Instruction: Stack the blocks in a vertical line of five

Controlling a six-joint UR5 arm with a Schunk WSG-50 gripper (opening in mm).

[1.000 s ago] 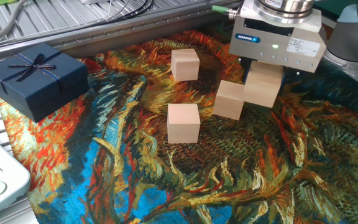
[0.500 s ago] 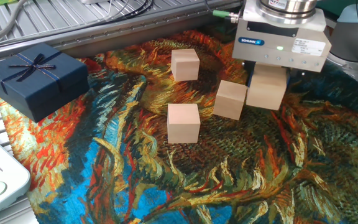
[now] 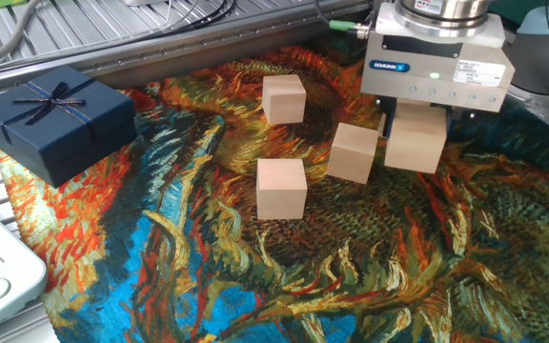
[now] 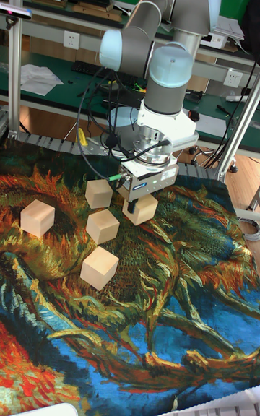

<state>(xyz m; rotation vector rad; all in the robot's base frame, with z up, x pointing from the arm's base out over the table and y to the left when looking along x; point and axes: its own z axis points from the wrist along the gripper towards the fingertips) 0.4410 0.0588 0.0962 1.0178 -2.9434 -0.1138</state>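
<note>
**Held block over cloth, three or four loose by view**

Held block (image 3: pixel 416 140) clamped in end effector (image 3: pixel 417 122), top hidden under the gripper housing, lower part hanging below it. Fingers closed on its sides. Whether its base touches the cloth cannot be told from either view. Just beside it on the left, nearest loose block (image 3: pixel 353 152), tilted in plan; gap or contact between the two unclear in the fixed view.

Fixed view: two further loose blocks only, one toward the camera (image 3: pixel 281 188), one farther back (image 3: pixel 284 99). All resting singly on the painted cloth (image 3: pixel 255 276) covering the surface; none stacked. Navy gift box (image 3: pixel 53 119) with ribbon bow at the cloth's left edge.

Tall fixed view: held block (image 4: pixel 141 209) under end effector (image 4: pixel 139 208), plus four loose blocks (image 4: pixel 99 193) (image 4: pixel 102 227) (image 4: pixel 100 267) (image 4: pixel 37 218), the last well apart at left. Gift box out of frame here. Full arm (image 4: pixel 162 22) visible only in this view.
</note>
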